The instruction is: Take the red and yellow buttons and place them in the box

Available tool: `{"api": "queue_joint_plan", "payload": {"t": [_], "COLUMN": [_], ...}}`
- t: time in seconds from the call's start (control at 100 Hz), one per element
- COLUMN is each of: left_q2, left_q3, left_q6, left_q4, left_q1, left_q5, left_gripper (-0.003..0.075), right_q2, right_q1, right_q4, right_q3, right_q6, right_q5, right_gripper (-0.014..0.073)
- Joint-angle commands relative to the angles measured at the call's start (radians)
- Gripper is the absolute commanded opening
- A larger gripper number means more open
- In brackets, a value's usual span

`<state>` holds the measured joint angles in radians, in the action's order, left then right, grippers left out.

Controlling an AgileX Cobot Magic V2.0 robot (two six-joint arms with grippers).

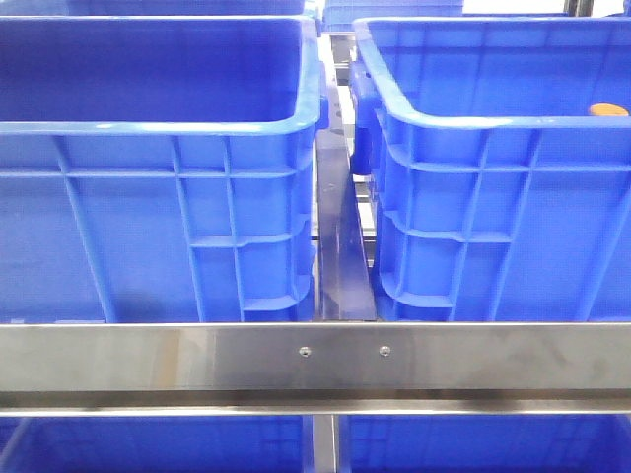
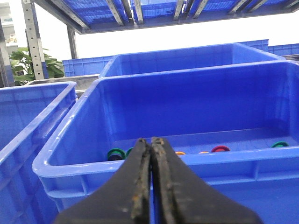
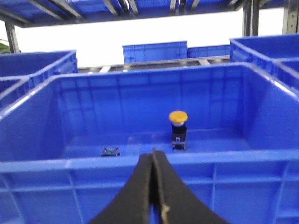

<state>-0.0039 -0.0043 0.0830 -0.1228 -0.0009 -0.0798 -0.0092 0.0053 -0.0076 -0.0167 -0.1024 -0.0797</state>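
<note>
In the left wrist view, a blue crate holds several small buttons on its floor: a red one, two orange-yellow ones, and green ones. My left gripper is shut and empty, just outside that crate's near rim. In the right wrist view, another blue crate holds a yellow-capped button standing upright on its black body. My right gripper is shut and empty before that crate's near rim. The front view shows only the orange-yellow cap in the right crate; neither gripper shows there.
Two big blue crates, left and right, stand side by side behind a steel rail, with a narrow gap between them. A small dark part lies in the right wrist's crate. More blue crates and shelf frames are around.
</note>
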Motion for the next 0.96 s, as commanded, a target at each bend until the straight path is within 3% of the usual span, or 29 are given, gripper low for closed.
{"api": "queue_joint_plan", "payload": {"t": [0.0, 0.95], "left_q2": [-0.034, -0.034], "left_q3": [0.048, 0.048], "left_q6": [0.01, 0.01], "left_q4": [0.009, 0.009], "left_q1": [0.001, 0.001], "left_q5": [-0.08, -0.08], "left_gripper": [-0.0019, -0.0019], "right_q2": [-0.027, -0.027], "right_q1": [-0.003, -0.003], "right_q4": [0.0, 0.0], "right_q3": [0.008, 0.008], "right_q6": [-0.001, -0.001], "right_q5": [-0.089, -0.118], "right_gripper": [-0.0068, -0.0068]}}
